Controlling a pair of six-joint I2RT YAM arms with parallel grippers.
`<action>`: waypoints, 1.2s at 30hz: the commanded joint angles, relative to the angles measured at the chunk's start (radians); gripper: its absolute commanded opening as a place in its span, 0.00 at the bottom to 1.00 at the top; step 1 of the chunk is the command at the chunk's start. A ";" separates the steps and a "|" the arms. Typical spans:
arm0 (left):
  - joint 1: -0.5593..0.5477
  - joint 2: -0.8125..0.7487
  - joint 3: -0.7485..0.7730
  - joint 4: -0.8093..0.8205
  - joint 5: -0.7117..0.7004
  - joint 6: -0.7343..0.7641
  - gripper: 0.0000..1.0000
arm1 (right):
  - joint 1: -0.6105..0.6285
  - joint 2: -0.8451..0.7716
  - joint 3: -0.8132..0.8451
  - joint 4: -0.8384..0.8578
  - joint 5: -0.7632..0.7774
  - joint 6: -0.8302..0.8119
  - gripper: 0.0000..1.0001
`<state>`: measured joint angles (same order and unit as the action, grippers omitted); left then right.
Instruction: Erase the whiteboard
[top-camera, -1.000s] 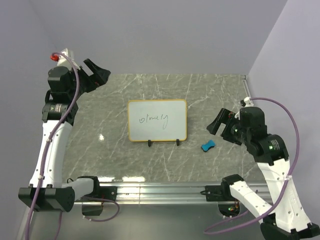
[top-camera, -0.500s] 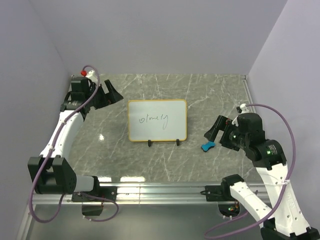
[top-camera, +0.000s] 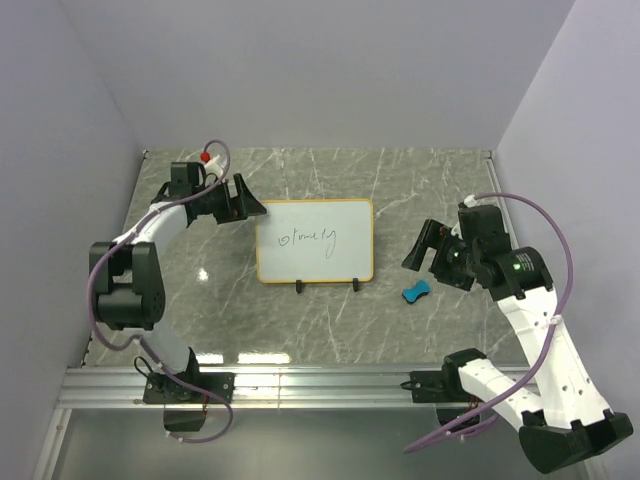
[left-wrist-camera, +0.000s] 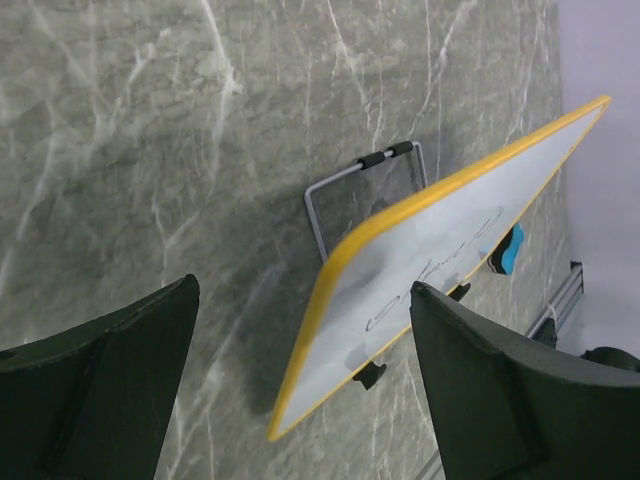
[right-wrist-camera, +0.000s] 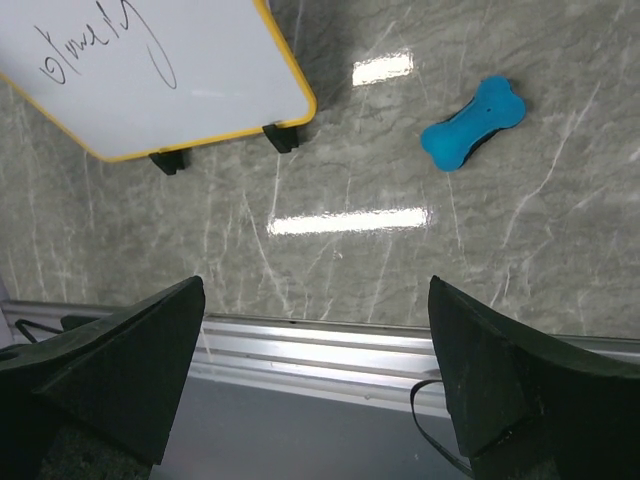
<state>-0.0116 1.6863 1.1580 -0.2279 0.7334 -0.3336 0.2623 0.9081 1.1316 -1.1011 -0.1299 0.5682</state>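
The small rectangular whiteboard with rounded corners and a thin orange-tan frame (top-camera: 314, 241) stands propped on 2 black feet, its upper left corner just ahead of the left gripper (top-camera: 248, 203). That gripper's 2 fingers are spread wide with nothing between them, and in the left wrist view the board's edge lies beyond the tips, not touched. The right gripper (top-camera: 415, 250) is likewise spread and empty, hovering with the bone-shaped blue eraser block (top-camera: 416, 292) just below and ahead of it, apart from both fingers.

By the look of it, the task has barely begun: the dark scribbled handwriting (right-wrist-camera: 105, 40) is whole, 0 strokes wiped, and the eraser lies ungrasped on the grey-green marbled table top (top-camera: 300, 320). Picking it up and wiping remain.

Room is fair. Open table lies between the right gripper and the board's right edge. The thin wire stand (left-wrist-camera: 360, 180) props the board from behind on the left gripper's side, so a push there might tip it.
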 joint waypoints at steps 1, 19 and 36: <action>0.004 0.051 0.063 0.085 0.113 0.030 0.91 | 0.003 0.009 0.050 -0.005 0.030 0.009 0.99; -0.022 0.096 0.051 0.254 0.233 -0.114 0.63 | -0.001 0.227 -0.191 0.164 0.119 0.162 0.96; -0.073 -0.013 -0.100 0.239 0.207 -0.087 0.54 | -0.011 0.494 -0.274 0.389 0.223 0.165 0.75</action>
<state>-0.0750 1.7378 1.0580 -0.0093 0.9253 -0.4377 0.2581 1.3773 0.8654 -0.7815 0.0551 0.7357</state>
